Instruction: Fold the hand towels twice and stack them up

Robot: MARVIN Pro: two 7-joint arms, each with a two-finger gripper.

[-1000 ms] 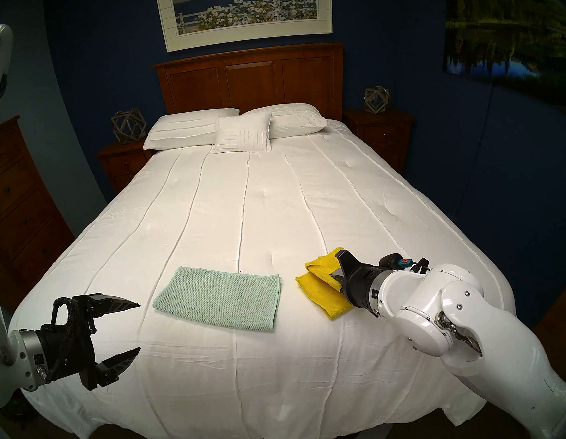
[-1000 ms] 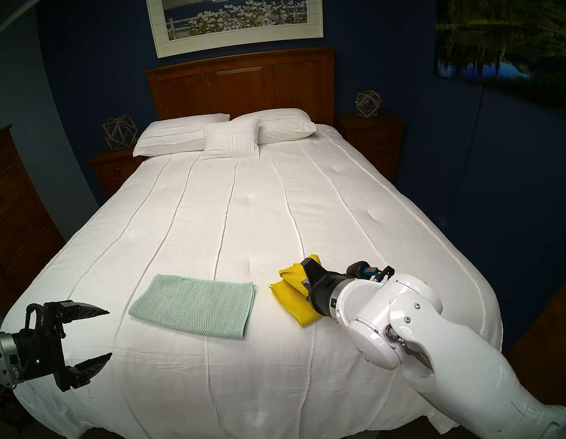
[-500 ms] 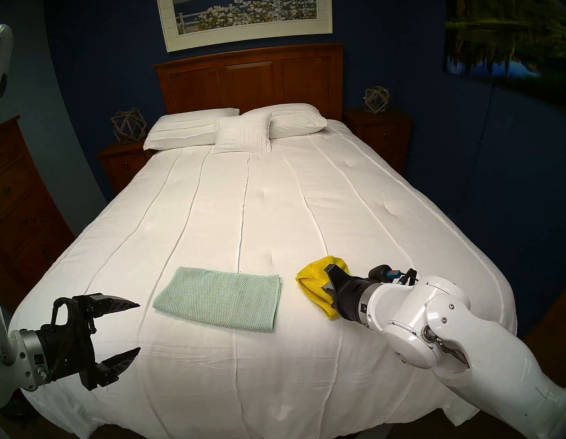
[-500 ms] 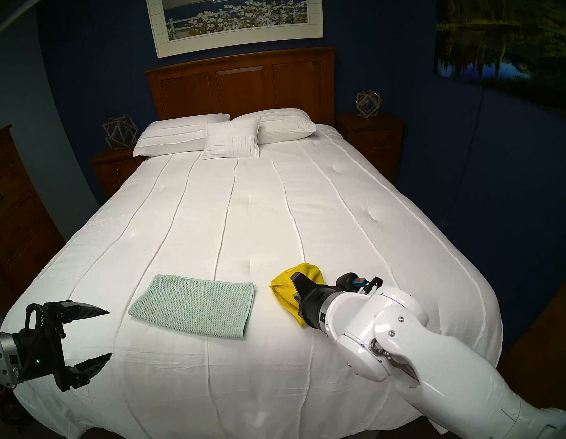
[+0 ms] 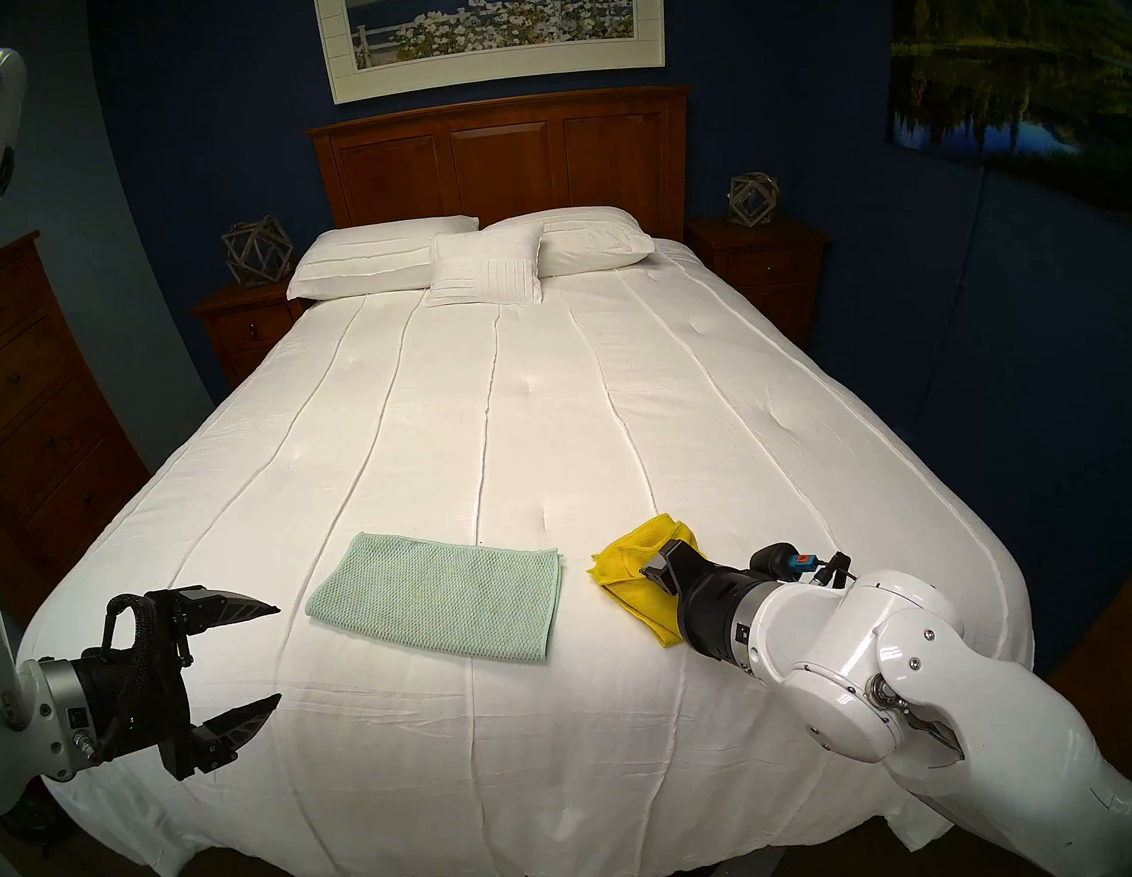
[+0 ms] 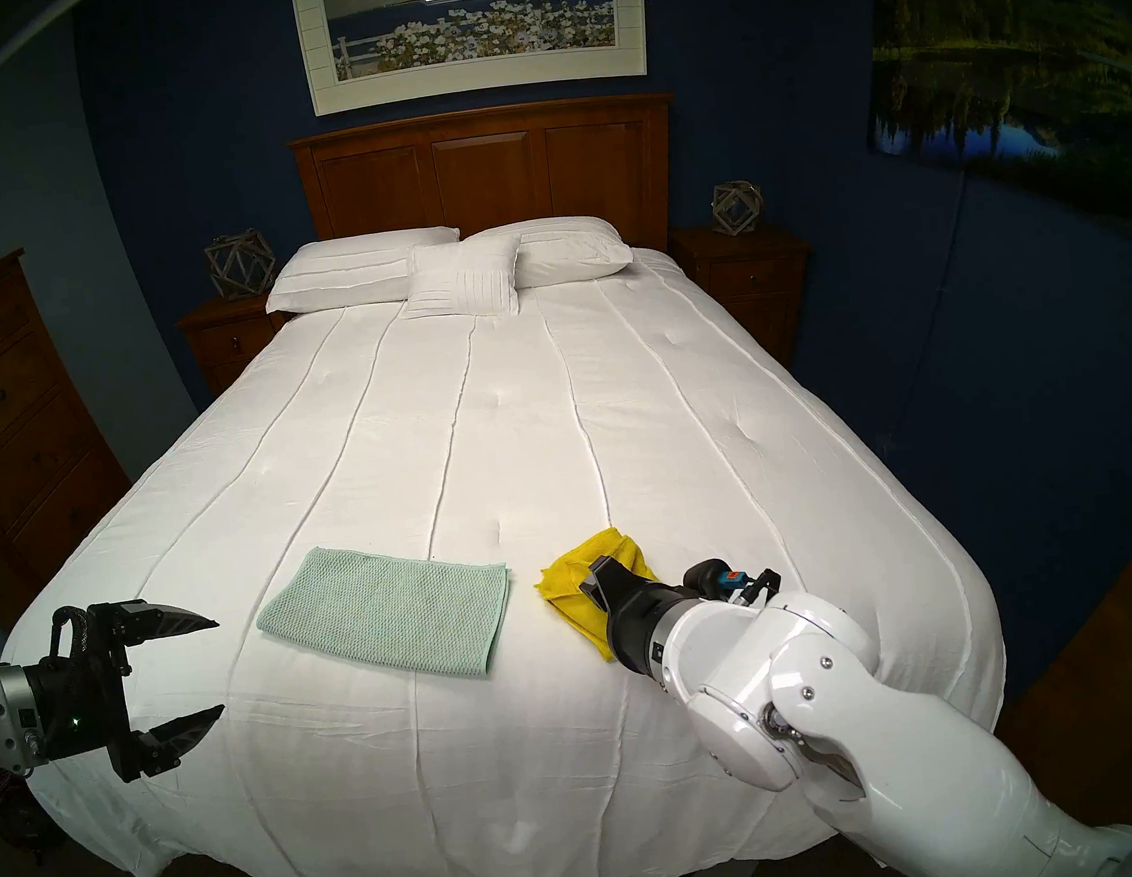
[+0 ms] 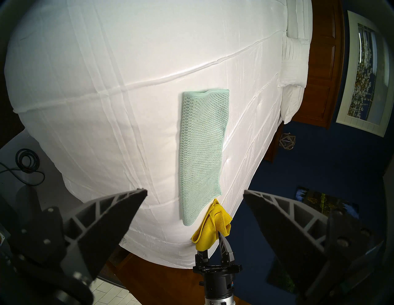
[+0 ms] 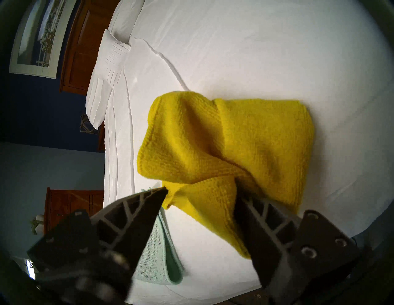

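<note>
Yellow towel [image 5: 632, 560]: lower right of head view, rumpled on bed [image 5: 510, 398], fold unfinished.
Right end effector [image 8: 200, 198]: fingers apart, one touching towel, holding nothing.
Green towel [image 5: 438, 604]: lower centre, flat, folded once.
Left end effector [image 5: 273, 657]: wide, idle.

Mint-green towel [image 5: 436, 606]: pale, waffle-knit, folded into a long flat rectangle of two layers with neatly matched edges. Lies flat on the bed [image 5: 520, 425] near its foot edge, left of centre, long side slanting slightly across the bed.

Yellow towel [image 5: 633, 577]: bright yellow microfibre, loosely doubled over, rumpled, with raised folds and uneven edges. Lies on the bed near the foot edge, toward the right side, just beside the mint-green towel's right end, not touching it.
</note>
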